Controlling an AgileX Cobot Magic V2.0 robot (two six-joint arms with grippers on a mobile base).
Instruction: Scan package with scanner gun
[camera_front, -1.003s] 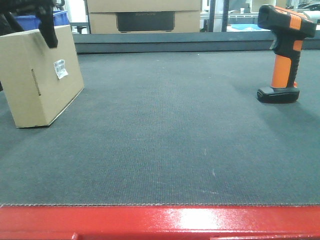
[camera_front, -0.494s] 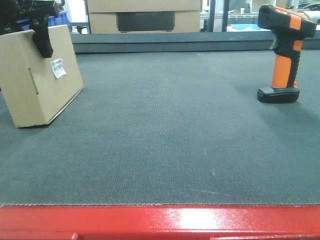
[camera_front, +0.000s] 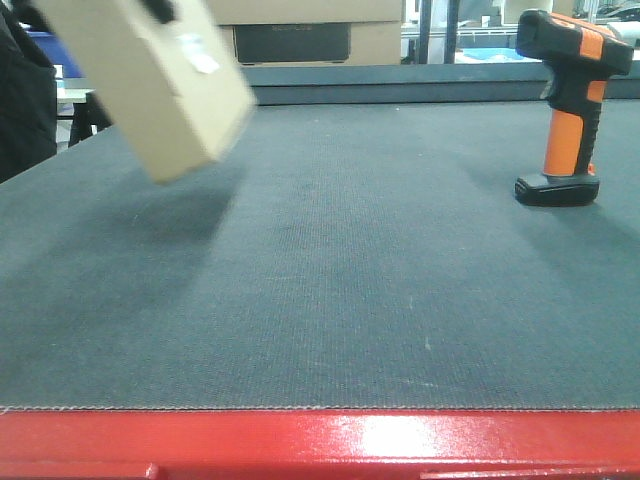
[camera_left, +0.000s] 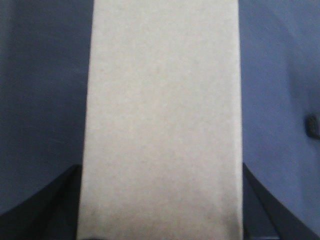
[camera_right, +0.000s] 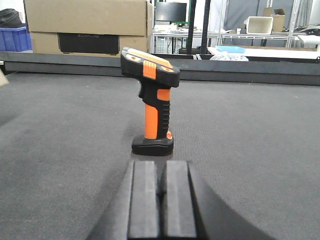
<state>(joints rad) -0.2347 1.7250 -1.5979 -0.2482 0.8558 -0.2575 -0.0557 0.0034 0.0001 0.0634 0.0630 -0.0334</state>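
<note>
From the front view I see the package (camera_front: 150, 85) up off the table (camera_front: 330, 300) at the far left. It is tilted, with its lower corner pointing down at the mat, and blurred. It is a plain tan box with a small white label high on its facing side. A dark finger (camera_front: 158, 8) crosses its top at the frame edge. In the background is a dark mass at the left border. The scanner gun (camera_front: 568, 110) stands upright on its flat black base at the far right, well apart from the package.

On the left wrist view the left gripper (camera_left: 161, 170) pinches the package (camera_left: 162, 75). A dark finger (camera_left: 55, 200) sits on either side, pressed against its long edges. The bare cardboard face fills the middle of the frame.

On the right wrist view the right gripper (camera_right: 161, 200) sits low over the mat, held level, its two pads pressed together and holding nothing. The scanner gun (camera_right: 150, 107) stands straight ahead of it, not touching. It has a black head with orange striping and an orange grip. A large cardboard box (camera_right: 85, 17) with a dark panel sits behind.
</note>
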